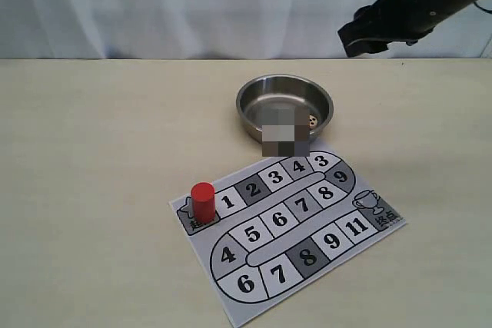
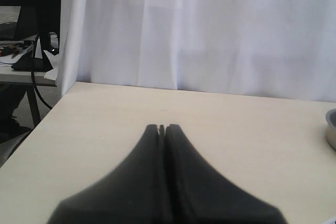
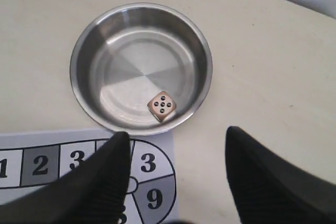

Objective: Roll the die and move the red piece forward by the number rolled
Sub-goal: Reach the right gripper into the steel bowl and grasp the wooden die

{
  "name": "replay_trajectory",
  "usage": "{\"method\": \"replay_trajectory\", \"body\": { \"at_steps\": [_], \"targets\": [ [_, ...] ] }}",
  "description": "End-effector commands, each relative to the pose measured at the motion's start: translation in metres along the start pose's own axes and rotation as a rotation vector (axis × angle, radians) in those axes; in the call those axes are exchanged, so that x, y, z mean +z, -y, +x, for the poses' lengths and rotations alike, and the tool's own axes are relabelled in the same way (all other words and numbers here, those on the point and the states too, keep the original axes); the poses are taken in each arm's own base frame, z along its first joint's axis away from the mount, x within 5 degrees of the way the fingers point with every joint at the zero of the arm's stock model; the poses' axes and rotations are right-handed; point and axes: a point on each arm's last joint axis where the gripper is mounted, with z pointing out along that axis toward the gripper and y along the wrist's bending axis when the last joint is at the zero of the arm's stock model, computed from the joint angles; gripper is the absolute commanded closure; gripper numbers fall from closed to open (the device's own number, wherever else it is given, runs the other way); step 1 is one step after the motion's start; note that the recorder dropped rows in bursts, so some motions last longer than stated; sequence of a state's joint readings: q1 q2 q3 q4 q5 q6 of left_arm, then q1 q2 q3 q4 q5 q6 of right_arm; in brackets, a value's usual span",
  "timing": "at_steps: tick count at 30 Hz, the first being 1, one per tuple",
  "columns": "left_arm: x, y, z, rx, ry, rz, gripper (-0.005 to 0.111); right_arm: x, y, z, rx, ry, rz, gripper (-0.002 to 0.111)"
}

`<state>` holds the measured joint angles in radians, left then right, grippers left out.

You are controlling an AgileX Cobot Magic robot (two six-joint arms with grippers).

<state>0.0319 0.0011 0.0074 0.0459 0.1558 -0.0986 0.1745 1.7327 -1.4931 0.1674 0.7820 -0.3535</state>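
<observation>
The pale die [image 3: 161, 105] lies inside the steel bowl [image 3: 84, 40] with five dark pips facing up; in the exterior view the die [image 1: 311, 120] shows by the bowl's [image 1: 250, 94] right wall. The red piece [image 1: 203, 201] stands upright on the start square of the numbered board [image 1: 286, 228], left of square 1. My right gripper [image 3: 178, 137] hangs open and empty high above the bowl and the board's corner; it is the dark arm [image 1: 384, 24] at the top right. My left gripper [image 2: 161, 127] is shut with nothing in it, over bare table.
A white curtain [image 1: 154, 5] backs the beige table [image 1: 92, 151]. A blurred patch [image 1: 285, 134] covers the bowl's near rim. In the left wrist view, the table's edge and a side bench with cables [image 2: 26, 56] are visible, and the bowl's rim [image 2: 331, 129] peeks in.
</observation>
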Motion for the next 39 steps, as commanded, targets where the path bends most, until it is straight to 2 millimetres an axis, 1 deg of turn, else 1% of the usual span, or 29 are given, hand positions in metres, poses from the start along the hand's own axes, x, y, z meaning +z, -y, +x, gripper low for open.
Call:
{"method": "replay_trajectory", "body": {
  "at_steps": [1, 10, 13, 17, 22, 24, 26, 32, 36, 39],
  "targets": [
    [-0.001, 0.001, -0.004, -0.003, 0.021, 0.010, 0.107, 0.027, 0.005, -0.015, -0.024, -0.046, -0.024, 0.050],
    [-0.001, 0.001, -0.004, -0.003, 0.021, 0.010, 0.107, 0.073, 0.014, -0.034, -0.081, -0.112, -0.056, 0.050],
    [-0.001, 0.001, -0.004, -0.003, 0.021, 0.010, 0.107, 0.086, 0.015, -0.035, -0.096, -0.141, -0.070, 0.050],
    [-0.001, 0.001, -0.004, -0.003, 0.021, 0.010, 0.107, 0.103, 0.005, -0.036, -0.141, -0.165, -0.091, 0.050],
    [-0.001, 0.001, -0.004, -0.003, 0.021, 0.010, 0.107, 0.127, -0.019, -0.036, -0.228, -0.174, -0.125, 0.050],
    [-0.001, 0.001, -0.004, -0.003, 0.021, 0.010, 0.107, 0.136, -0.026, -0.034, -0.242, -0.176, -0.129, 0.050],
    [-0.001, 0.001, -0.004, -0.003, 0.021, 0.010, 0.107, 0.145, -0.029, -0.031, -0.247, -0.188, -0.132, 0.050],
    [-0.001, 0.001, -0.004, -0.003, 0.021, 0.010, 0.107, 0.169, -0.025, -0.017, -0.264, -0.247, -0.104, 0.050],
    [-0.001, 0.001, -0.004, -0.003, 0.021, 0.010, 0.107, 0.183, -0.021, -0.008, -0.249, -0.292, -0.061, 0.050],
    [-0.001, 0.001, -0.004, -0.003, 0.023, 0.010, 0.107, 0.191, -0.021, -0.003, -0.245, -0.310, -0.061, 0.050]
  ]
}}
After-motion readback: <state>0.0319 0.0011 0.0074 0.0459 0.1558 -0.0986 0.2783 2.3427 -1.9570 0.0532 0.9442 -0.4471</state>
